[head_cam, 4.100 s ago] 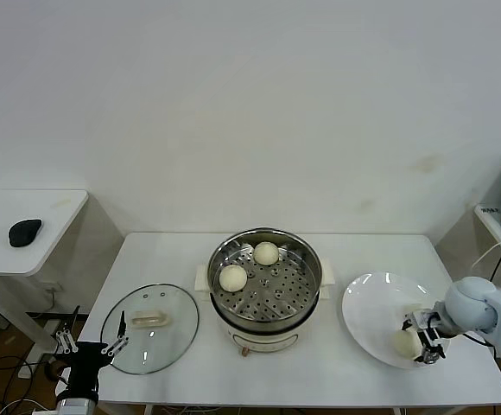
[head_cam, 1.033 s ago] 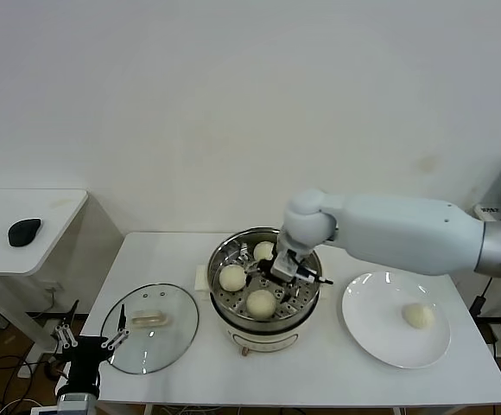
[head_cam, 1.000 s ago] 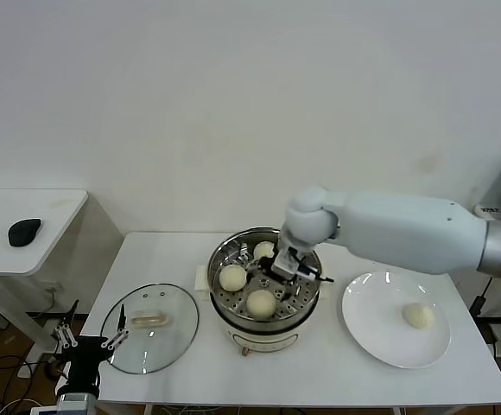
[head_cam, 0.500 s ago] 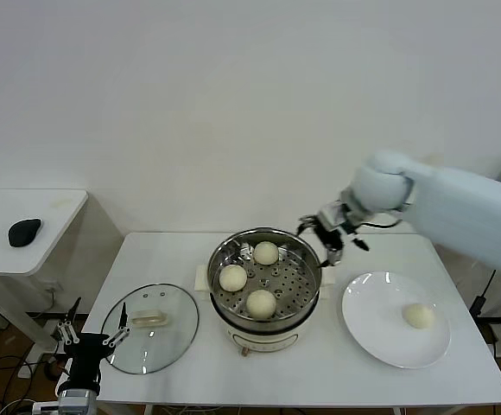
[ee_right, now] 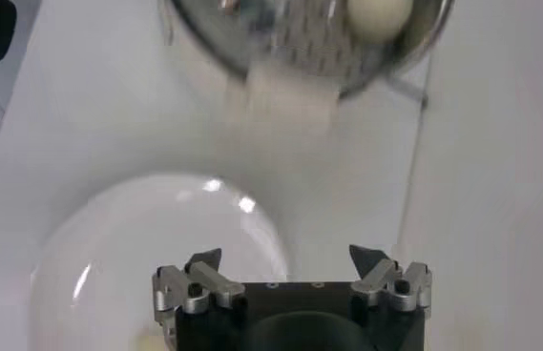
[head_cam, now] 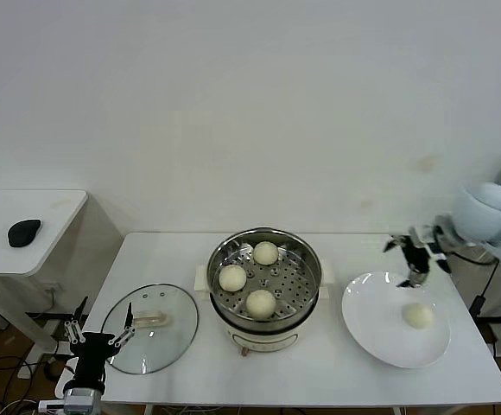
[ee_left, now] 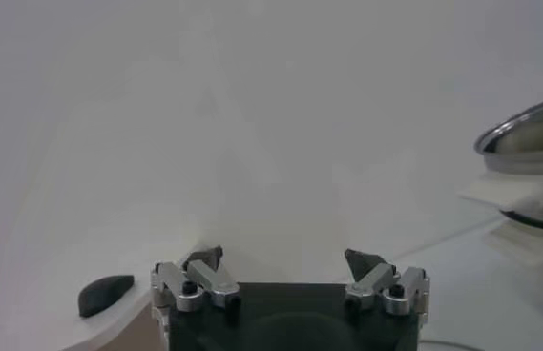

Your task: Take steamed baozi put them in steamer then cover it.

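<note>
A white worktop carries a shiny steel steamer at its centre, holding three smooth cream buns on its perforated tray. To its left lies the clear glass cover, flat, handle up. To its right a white plate holds the fourth bun. The right claw hangs open and empty above the plate's far edge. The left claw waits open beside the cover.
</note>
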